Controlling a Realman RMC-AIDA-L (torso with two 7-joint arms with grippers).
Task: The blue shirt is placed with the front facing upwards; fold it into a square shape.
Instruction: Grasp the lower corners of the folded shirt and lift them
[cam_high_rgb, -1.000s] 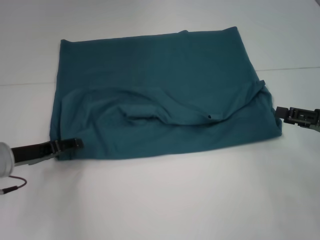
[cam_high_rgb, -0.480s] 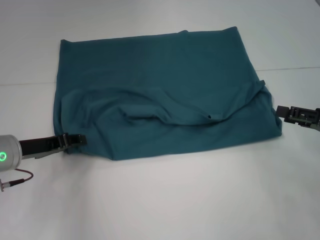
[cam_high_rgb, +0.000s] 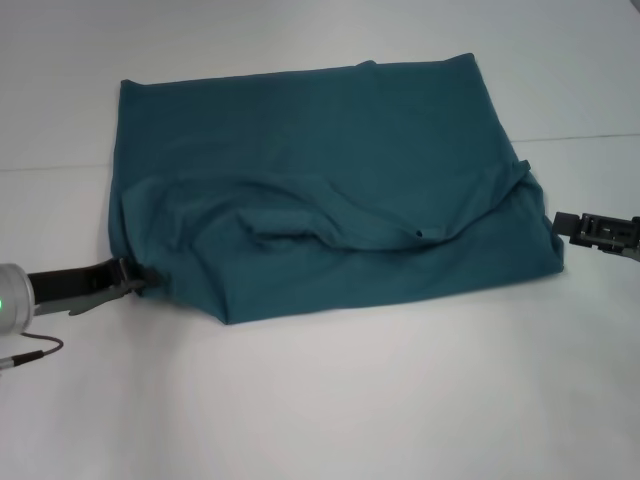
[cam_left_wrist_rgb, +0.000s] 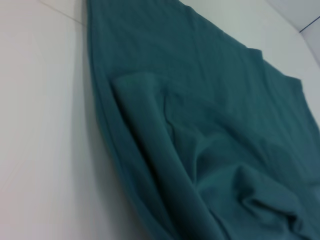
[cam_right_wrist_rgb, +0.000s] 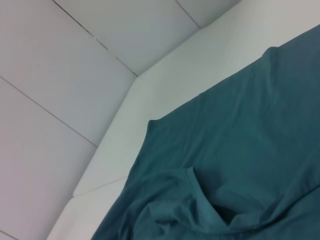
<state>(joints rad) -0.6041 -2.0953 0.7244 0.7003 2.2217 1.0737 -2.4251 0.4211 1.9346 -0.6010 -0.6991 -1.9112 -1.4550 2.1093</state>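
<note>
The shirt lies spread on the white table, partly folded into a rough rectangle, its far edge straight and flat. No lettering shows on the upper side. The near half is rumpled: a long curved fold runs across the middle, and a small dark spot sits on that ridge toward the right. The near left corner is drawn in, so the near edge slants from the left side down to a point before running right to the near right corner. In the left wrist view the shirt fills most of the picture, with a doubled layer lying over the flat cloth and soft creases bunched at one end. In the right wrist view the shirt shows a corner lying flat on the table and a pocket-like fold near the camera.

The left gripper reaches in low from the left and meets the shirt's drawn-in left edge; its tip touches the cloth, but whether the jaws are closed on it I cannot tell.

The right gripper sits just beside the shirt's right edge, near the near right corner. Its jaws' spread cannot be made out.
</note>
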